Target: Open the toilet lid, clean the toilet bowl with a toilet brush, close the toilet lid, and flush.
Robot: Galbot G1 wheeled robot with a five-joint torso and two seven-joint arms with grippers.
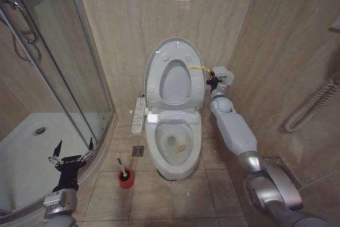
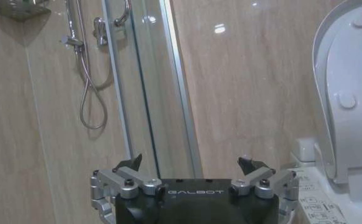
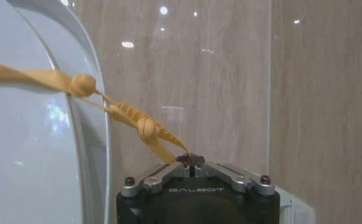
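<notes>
Now the lid point(image 1: 175, 73) stands up, leaning back by the wall. The seat point(image 1: 175, 82) is up too, flat against it. The bowl point(image 1: 173, 147) is open, with a yellow stain at the bottom. The right gripper point(image 1: 212, 82) is up beside the lid's edge. Its jaws are pinched tight on the end of the yellow tie point(image 3: 128, 119), which runs from the lid to the gripper. The left gripper point(image 1: 73, 150) hangs low by the shower door point(image 1: 79, 78), jaws spread wide, holding nothing. The brush point(image 1: 120, 165) stands in its red cup point(image 1: 126, 179) on the floor, just left of the bowl.
</notes>
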